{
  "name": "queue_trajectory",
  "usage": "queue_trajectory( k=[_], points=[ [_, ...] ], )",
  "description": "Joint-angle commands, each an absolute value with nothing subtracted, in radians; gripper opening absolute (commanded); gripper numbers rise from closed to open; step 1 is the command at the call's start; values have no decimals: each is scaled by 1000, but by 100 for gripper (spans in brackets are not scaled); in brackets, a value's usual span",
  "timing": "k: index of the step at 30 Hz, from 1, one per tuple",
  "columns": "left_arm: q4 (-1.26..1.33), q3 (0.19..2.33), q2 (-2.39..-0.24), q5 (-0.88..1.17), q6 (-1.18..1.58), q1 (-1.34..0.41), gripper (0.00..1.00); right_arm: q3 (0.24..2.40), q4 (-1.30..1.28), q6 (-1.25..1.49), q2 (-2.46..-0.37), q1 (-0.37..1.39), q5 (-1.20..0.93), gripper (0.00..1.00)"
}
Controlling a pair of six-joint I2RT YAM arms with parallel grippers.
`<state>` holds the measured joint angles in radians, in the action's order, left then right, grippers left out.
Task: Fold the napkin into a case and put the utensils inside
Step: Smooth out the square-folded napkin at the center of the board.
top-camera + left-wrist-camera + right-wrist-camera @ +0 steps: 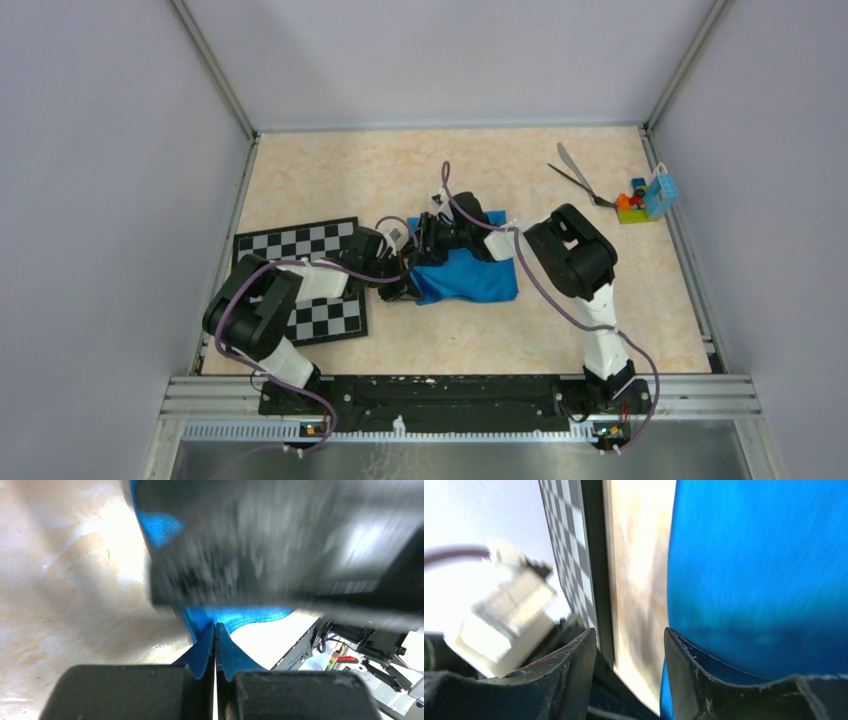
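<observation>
Beige marbled tabletop [330, 170] fills your view, with the chessboard [295, 240] on its left. Your left gripper [216, 630] is pinched tight on the left edge of the napkin [470, 278], which lies nearly flat at mid-table. Your right gripper [425, 235] sits at the napkin's far left corner, jaws partly apart, gripping nothing. The utensils [578, 175] lie together at the far right, beside toy blocks [640, 198].

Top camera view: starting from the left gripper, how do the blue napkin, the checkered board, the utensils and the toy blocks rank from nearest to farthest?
From the left gripper:
1. The napkin, pinched in its shut jaws at the cloth's left edge.
2. The checkered board, just to its left.
3. The utensils, far off at the back right.
4. The toy blocks, just beyond the utensils.
</observation>
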<state>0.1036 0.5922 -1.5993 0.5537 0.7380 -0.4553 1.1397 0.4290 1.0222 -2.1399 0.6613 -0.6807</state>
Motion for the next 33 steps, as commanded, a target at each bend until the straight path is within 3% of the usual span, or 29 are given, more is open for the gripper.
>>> queue_trajectory(
  k=[1,8,15,18,21,24,26,30,33],
  points=[
    [50,555,-1625,456,689,-462,0,1305,333,959,-2231,622,-591,53],
    [38,552,-1616,452,677,-461,0,1543,227,920,-2395,565,-610,54],
    [28,567,-1603,468,677,-460,0,1925,-4,774,-2585,499,-654,56],
    [16,589,-1573,491,673,-461,0,2062,-153,687,-2562,473,-664,57],
    [-25,632,-1524,538,671,-461,11,2143,-360,566,-2456,447,-622,60],
    [-67,674,-1448,566,671,-461,31,1951,-385,519,-2252,414,-632,62],
    [-100,711,-1419,582,667,-461,36,1728,-260,542,-2120,388,-662,62],
    [-104,797,-1429,577,678,-460,32,1365,40,638,-1964,333,-777,63],
    [-98,884,-1515,561,696,-459,25,1288,103,637,-1961,301,-803,61]
  ],
)
